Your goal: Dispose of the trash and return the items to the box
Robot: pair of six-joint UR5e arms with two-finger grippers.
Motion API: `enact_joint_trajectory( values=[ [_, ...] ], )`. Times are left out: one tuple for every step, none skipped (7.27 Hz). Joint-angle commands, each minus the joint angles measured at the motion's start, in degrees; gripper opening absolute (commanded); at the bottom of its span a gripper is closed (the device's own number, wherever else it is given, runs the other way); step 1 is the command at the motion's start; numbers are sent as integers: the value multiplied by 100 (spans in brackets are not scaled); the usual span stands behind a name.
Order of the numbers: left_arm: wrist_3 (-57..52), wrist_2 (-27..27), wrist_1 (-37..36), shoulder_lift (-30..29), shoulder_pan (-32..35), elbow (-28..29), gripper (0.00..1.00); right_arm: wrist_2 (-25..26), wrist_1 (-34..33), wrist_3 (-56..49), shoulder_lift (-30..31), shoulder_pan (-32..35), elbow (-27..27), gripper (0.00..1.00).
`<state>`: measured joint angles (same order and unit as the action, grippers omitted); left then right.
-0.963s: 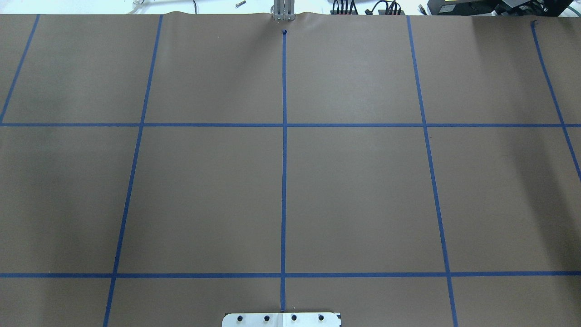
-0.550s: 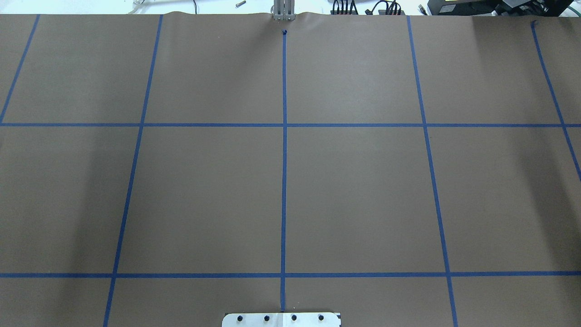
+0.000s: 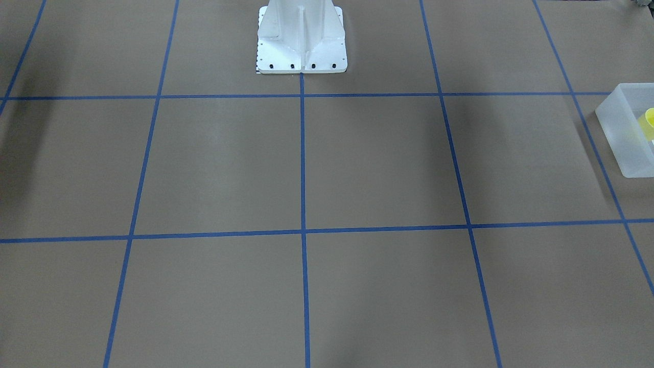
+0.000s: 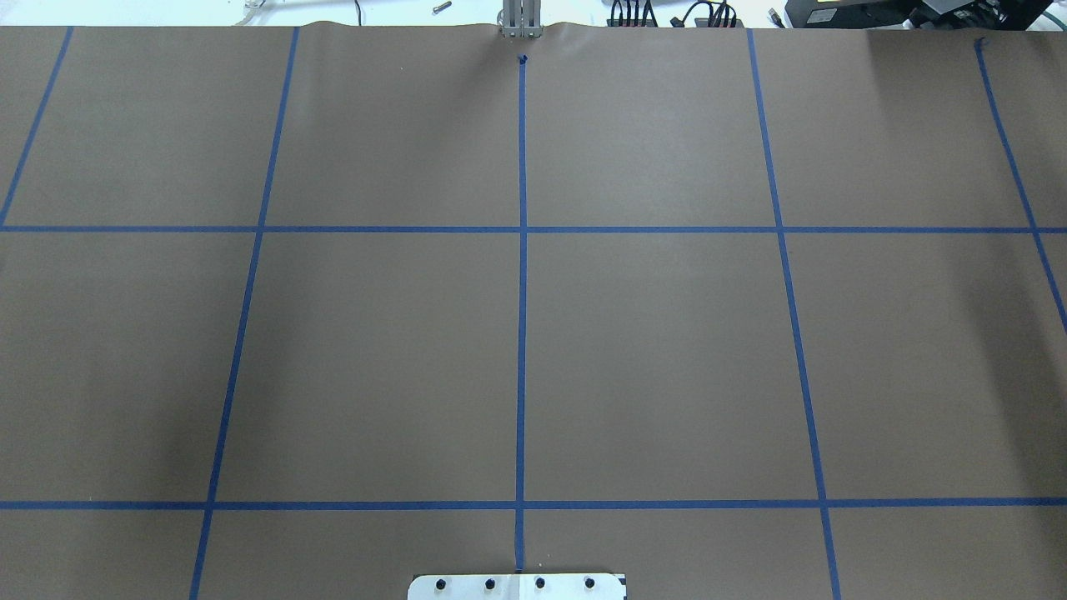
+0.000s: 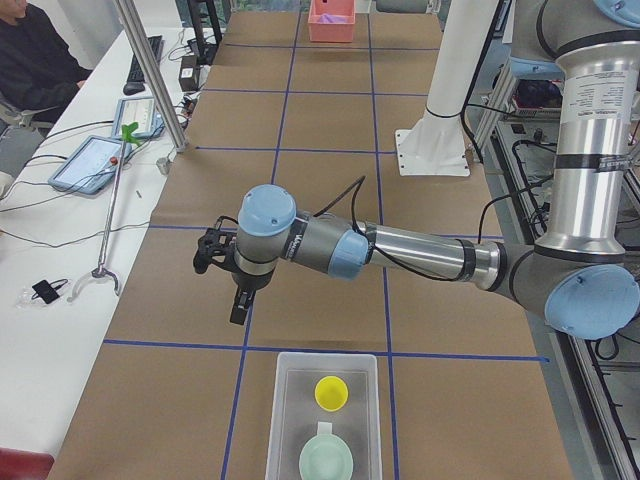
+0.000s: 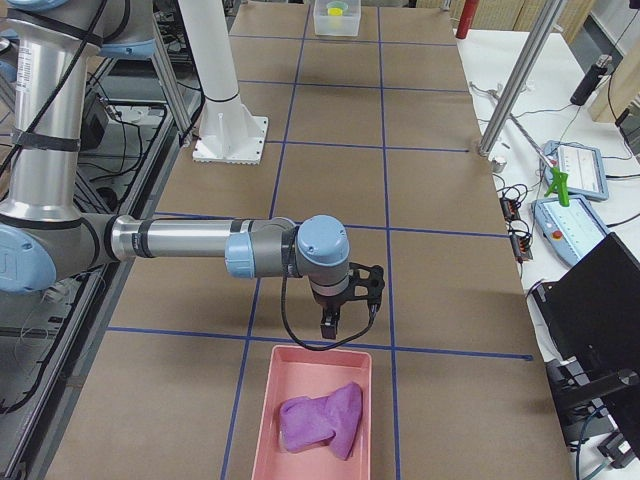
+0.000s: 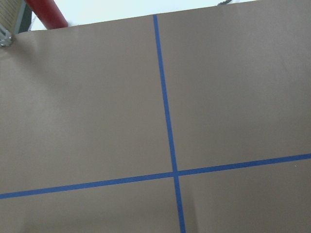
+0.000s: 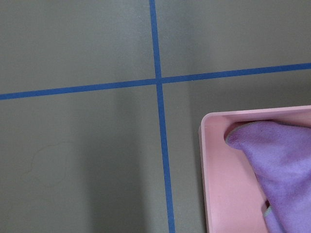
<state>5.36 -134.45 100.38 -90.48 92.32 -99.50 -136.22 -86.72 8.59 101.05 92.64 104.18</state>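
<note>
Box (image 5: 288, 425): holds yellow cup (image 5: 331, 392) and mint bowl (image 5: 330, 462).
Left jaws: near box; empty; cannot tell whether open or closed.
Right jaws: empty too; cannot tell open or closed either.

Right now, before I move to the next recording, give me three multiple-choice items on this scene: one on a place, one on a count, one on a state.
1. Where is the yellow cup?
A) on the bare table
B) in the white bin
C) under a gripper's fingers

2. How many items lie in the white bin?
A) none
B) one
C) two

3. How does the purple cloth lie in the pink tray?
A) crumpled in a heap
B) folded flat
C) draped over the tray's wall

Answers:
1. B, as the exterior left view shows the cup within the bin's walls.
2. C, as the cup and the mint bowl sit side by side in it.
3. A, as the cloth is bunched, with folds, wholly inside the tray.
</note>
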Motion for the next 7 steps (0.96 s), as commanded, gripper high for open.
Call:
enact_joint_trajectory(
  values=[
    [220,6,16,118,-337,18,99,7,-47,28,-42,-9,6,100],
    [177,-2,121,362,-337,18,99,-27,-64,37,-42,-52,6,100],
    [185,6,357,574,-337,27,99,-36,-73,37,-42,-122,6,100],
    [194,6,481,654,-337,123,99,-45,-73,37,-42,-175,14,100],
    [194,6,500,655,-337,193,99,-63,-82,37,-42,-176,41,100],
    [202,6,500,655,-337,194,99,-106,-82,37,-42,-184,41,100],
    [220,6,500,655,-337,194,99,-159,-82,37,-33,-185,41,100]
  ],
)
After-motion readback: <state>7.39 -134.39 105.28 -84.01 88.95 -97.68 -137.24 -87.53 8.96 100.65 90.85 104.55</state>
